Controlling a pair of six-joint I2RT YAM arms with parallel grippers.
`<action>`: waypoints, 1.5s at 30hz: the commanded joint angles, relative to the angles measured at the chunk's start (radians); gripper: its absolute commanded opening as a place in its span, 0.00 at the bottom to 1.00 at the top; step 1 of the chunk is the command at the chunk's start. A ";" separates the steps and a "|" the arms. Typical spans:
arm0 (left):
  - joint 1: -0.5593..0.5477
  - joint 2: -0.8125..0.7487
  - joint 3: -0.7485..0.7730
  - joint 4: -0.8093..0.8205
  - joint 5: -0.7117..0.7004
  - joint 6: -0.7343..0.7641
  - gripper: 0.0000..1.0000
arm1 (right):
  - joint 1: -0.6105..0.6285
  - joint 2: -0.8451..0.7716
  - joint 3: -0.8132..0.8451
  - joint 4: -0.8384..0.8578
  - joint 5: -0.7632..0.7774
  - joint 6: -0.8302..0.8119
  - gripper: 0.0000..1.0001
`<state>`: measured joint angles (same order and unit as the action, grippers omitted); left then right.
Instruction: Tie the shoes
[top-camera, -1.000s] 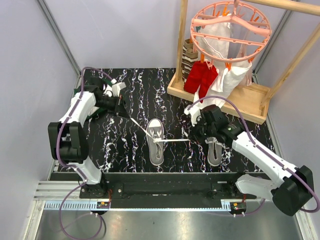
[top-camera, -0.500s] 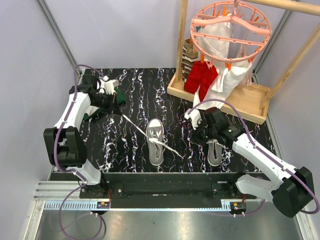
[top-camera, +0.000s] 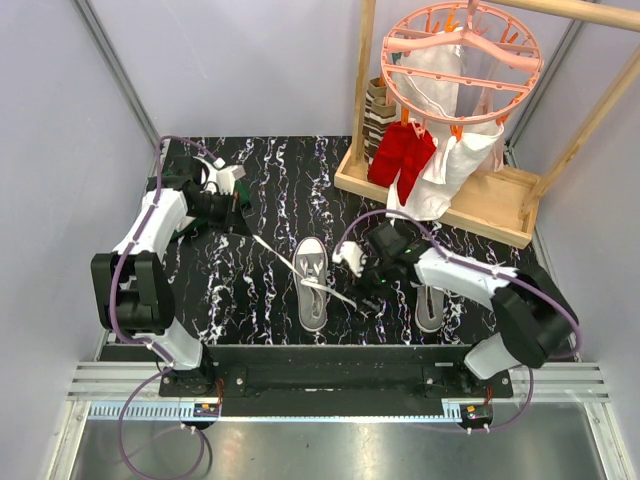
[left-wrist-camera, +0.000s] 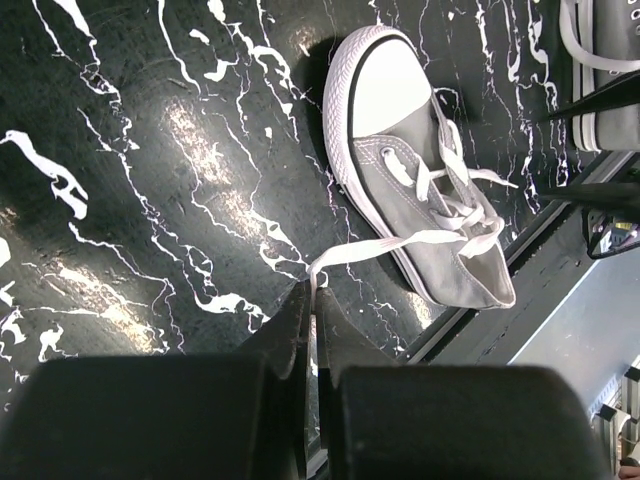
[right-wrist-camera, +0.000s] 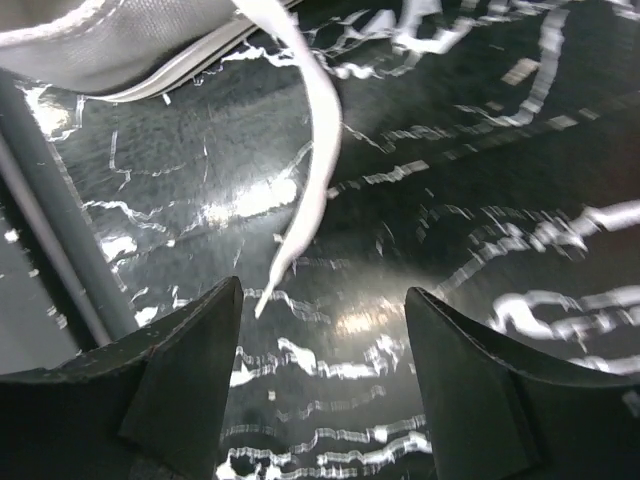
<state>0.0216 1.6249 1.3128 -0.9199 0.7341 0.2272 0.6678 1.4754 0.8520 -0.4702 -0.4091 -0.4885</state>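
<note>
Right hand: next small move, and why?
Probably lower the right hand and close on the loose lace end: the hand is open with that end lying between its fingers, while the left hand pinches the grey sneaker's other lace.

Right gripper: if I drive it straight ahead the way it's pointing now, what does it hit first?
Most likely the loose white lace end, which lies between the open jaws of the right gripper, just ahead. Behind it is only the black marbled tabletop. Depth is hard to judge here.
</note>
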 joint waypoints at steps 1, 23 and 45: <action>-0.003 0.012 -0.003 0.039 0.051 -0.009 0.00 | 0.075 0.075 0.025 0.120 0.114 -0.002 0.74; -0.002 0.036 0.029 0.010 0.028 0.060 0.00 | 0.173 0.073 0.030 -0.022 0.371 -0.001 0.00; 0.115 -0.002 0.126 -0.028 -0.254 0.147 0.00 | 0.035 -0.251 -0.064 -0.193 0.342 -0.012 0.00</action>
<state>0.1165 1.6711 1.3926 -0.9760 0.5545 0.3412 0.7086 1.2190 0.7921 -0.6258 -0.0463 -0.4973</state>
